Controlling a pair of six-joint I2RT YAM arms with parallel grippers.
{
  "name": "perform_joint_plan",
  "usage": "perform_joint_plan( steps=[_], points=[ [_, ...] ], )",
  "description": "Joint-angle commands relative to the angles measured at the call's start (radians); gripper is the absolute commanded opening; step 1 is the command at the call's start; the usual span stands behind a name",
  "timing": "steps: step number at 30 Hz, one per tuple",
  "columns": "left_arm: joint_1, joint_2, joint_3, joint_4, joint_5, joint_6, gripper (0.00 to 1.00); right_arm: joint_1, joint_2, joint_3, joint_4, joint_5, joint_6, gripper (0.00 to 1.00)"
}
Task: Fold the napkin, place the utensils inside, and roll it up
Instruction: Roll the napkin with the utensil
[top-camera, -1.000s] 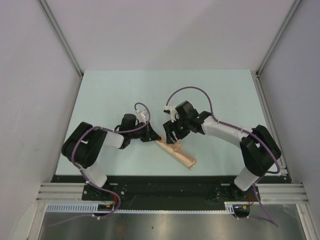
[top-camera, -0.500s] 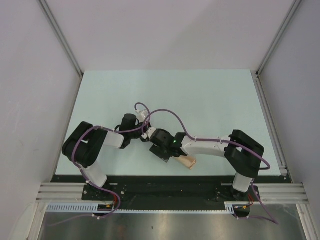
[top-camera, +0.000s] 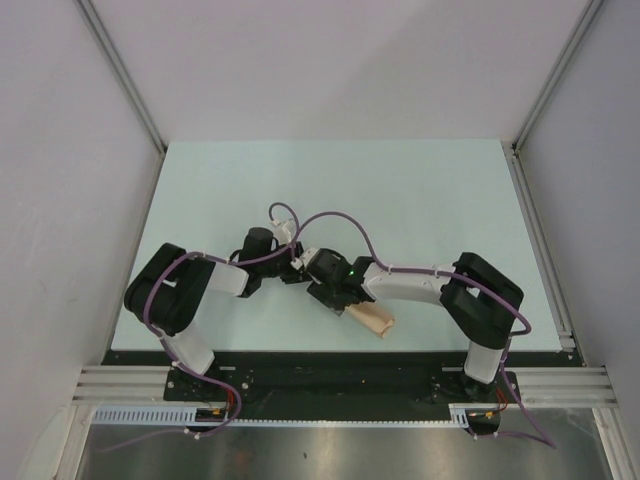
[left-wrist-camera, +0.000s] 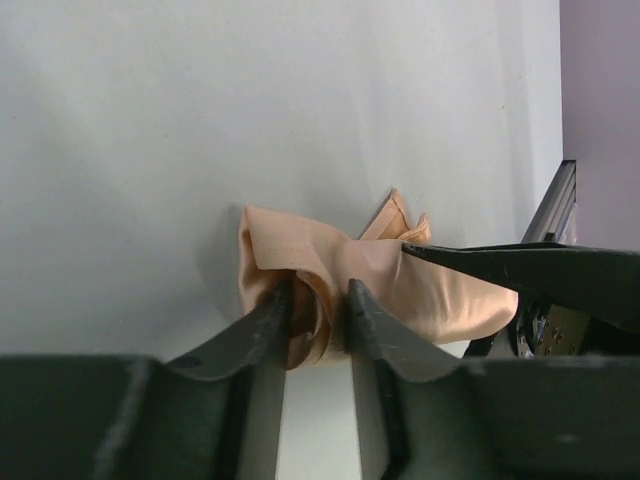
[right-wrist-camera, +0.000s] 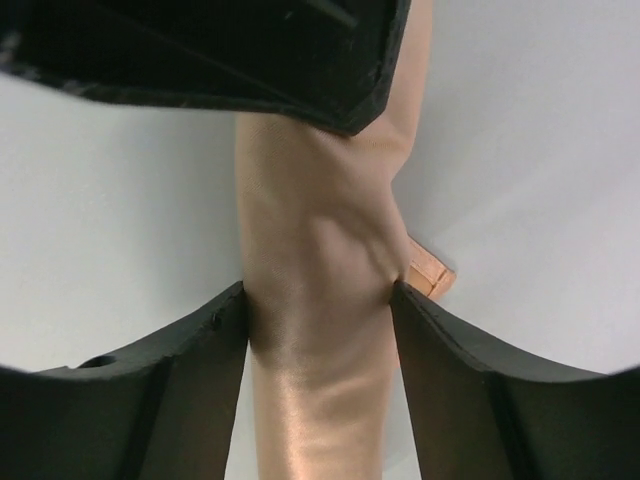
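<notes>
The napkin (top-camera: 372, 319) lies as a peach-orange roll near the table's front edge, running diagonally. My left gripper (top-camera: 303, 272) is at its upper-left end. In the left wrist view the loose folded end of the napkin (left-wrist-camera: 400, 290) sits between the narrowly parted fingers of the left gripper (left-wrist-camera: 318, 300) and touches both. My right gripper (top-camera: 335, 297) straddles the roll just beside it. In the right wrist view both its fingers press the sides of the napkin (right-wrist-camera: 315, 400), at the right gripper (right-wrist-camera: 318, 290). The utensils are hidden.
The table's front edge (top-camera: 330, 352) runs close below the roll. The two gripper heads nearly touch: the right finger (left-wrist-camera: 520, 270) shows in the left wrist view, and the left gripper's body (right-wrist-camera: 250, 50) fills the top of the right wrist view.
The right arm swung down and left from behind the roll and its jaws have come in against the roll's sides. The left jaws have eased apart a little around the cloth end.
</notes>
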Motion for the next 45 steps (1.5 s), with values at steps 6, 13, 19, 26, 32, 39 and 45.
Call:
perform_joint_plan(
  steps=[6,13,19,26,32,39,45],
  points=[
    [0.006,-0.079,0.015,-0.04,-0.031,0.063,0.61,-0.178,-0.015,-0.064,0.055,-0.472,0.015,0.43],
    [0.012,-0.116,-0.006,-0.028,-0.055,0.066,0.69,-0.33,0.028,-0.104,0.112,-0.822,0.046,0.4],
    [0.011,-0.09,-0.015,0.035,-0.017,0.042,0.69,-0.433,0.097,-0.096,0.139,-1.008,0.055,0.4],
    [0.009,-0.038,-0.021,0.112,0.014,0.0,0.68,-0.496,0.18,-0.078,0.136,-1.164,0.054,0.4],
    [0.003,-0.016,-0.011,0.149,0.002,-0.004,0.65,-0.52,0.238,-0.069,0.135,-1.25,0.055,0.4],
    [-0.02,0.008,-0.009,0.207,0.012,-0.027,0.4,-0.53,0.261,-0.052,0.112,-1.263,0.052,0.41],
    [-0.034,0.012,-0.003,0.203,0.009,-0.029,0.05,-0.548,0.163,-0.032,0.061,-1.133,0.077,0.61]
  ],
)
